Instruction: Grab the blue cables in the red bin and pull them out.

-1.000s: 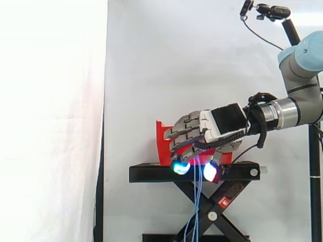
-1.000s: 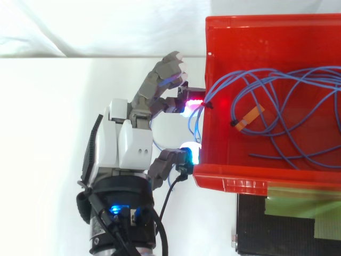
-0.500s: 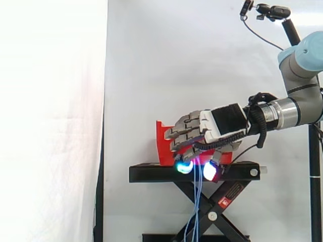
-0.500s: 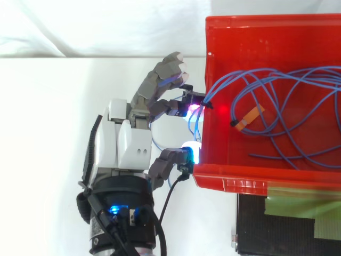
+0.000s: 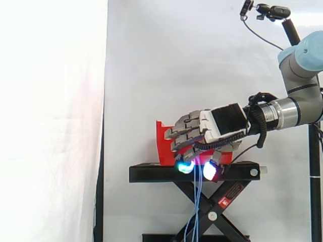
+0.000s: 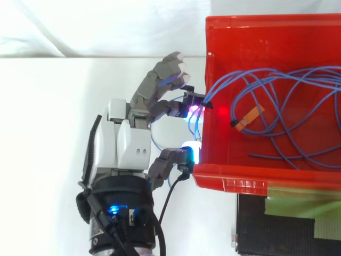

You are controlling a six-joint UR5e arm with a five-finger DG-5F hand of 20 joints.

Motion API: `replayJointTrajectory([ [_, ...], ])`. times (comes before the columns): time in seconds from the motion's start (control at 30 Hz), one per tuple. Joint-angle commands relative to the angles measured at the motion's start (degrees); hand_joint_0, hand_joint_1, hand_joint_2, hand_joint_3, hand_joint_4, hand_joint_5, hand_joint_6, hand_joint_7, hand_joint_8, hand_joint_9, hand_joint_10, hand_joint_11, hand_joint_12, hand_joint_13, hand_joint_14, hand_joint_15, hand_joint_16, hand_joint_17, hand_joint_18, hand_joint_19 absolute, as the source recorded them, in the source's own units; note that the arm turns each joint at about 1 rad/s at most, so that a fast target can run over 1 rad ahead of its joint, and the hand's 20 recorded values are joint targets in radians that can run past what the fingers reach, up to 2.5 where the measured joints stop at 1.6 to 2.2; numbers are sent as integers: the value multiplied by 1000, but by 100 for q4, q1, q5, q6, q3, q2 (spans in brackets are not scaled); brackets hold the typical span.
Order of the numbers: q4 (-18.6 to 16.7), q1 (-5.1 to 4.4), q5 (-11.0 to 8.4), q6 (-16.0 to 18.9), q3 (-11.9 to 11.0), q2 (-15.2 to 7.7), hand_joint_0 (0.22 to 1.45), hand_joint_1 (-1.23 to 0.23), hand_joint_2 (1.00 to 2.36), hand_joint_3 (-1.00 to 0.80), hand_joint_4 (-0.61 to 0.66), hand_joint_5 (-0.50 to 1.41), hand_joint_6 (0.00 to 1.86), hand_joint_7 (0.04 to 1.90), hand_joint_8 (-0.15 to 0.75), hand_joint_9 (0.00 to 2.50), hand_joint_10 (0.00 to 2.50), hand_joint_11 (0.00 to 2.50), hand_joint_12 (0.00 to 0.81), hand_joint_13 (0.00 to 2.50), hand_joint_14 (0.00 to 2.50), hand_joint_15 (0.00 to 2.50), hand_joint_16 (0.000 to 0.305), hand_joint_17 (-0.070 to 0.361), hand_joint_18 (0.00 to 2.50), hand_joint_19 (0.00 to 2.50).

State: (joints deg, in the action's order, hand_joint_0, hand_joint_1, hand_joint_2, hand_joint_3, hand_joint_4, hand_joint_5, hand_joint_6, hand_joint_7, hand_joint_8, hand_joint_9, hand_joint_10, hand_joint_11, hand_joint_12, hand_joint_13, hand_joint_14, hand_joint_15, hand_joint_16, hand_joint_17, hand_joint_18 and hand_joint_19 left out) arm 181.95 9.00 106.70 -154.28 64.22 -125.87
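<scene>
fingers (image 6: 160, 85) astride blue cables (image 6: 217, 84)

The top view's right edge cuts off the red bin (image 6: 256, 184) and its blue cables (image 6: 214, 87).

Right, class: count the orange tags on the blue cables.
1: the tag lies among the cables in the bin's middle; tangled loops may hide others.

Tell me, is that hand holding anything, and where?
No: the hand has its fingers open on either side of the blue cables, at the stretch that hangs over the red bin's wall.
</scene>
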Motion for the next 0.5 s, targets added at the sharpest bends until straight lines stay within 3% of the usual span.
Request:
replayJointTrajectory([
  [0.0,16,-13,0,-1,3,1,780,-945,1000,-1000,83,904,8,754,219,699,21,503,310,512,15,365,42,94,505,602],
  [0.47,-37,-13,0,-1,3,1,787,-947,1000,-1000,83,910,8,754,218,709,19,502,310,525,15,371,42,94,518,611],
])
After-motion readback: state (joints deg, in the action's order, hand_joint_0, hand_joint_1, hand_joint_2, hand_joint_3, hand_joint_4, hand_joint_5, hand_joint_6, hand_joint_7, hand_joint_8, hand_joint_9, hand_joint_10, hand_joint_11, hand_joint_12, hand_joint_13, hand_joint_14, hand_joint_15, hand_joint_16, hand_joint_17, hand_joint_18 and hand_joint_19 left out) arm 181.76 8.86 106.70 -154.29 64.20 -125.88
